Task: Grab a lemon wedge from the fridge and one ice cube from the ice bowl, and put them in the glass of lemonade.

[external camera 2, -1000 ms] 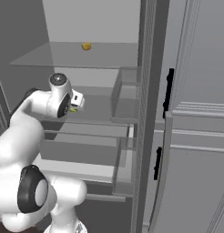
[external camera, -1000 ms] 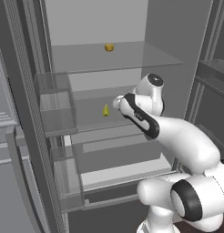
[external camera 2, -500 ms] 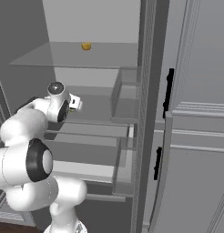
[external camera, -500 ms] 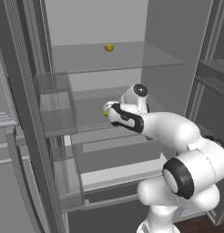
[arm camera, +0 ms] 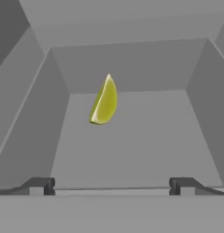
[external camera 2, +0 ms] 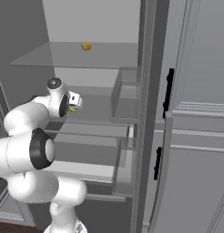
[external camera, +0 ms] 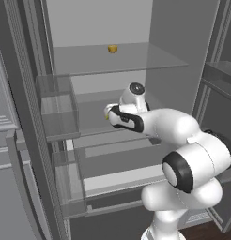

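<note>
task prog: early, by my read. fridge (external camera: 103,61) stands open, arm reaching in at mid-shelf level, nothing picked up yet. lemon wedge (arm camera: 104,101) not grabbed; the ice cube step and both drops into the glass are left to do.

gripper (arm camera: 111,185): jaws spread wide, tips at lower left & lower right of the hand view w/ a broad gap between, nothing in them. in the left base view the gripper (external camera: 109,114) sits just left of frame centre, pointing into the shelf.

wedge vs gripper: in the hand view the wedge sits a bit left of centre, upper-mid frame, standing on edge, tilted, pointed end up. it's ahead of the tips & apart from them, no contact; roughly between the finger lines but nearer the left one. in the right base view a yellow-green bit, the wedge (external camera 2: 73,109), shows just beside the hand, left of centre of frame.

also a small yellow-orange chunk (external camera: 112,48) on the upper glass shelf (external camera: 150,58), top centre of left base view, well above the hand; can't tell what it is.

judgement: needs a short push fwd, maybe a small shift left, before closing.
</note>
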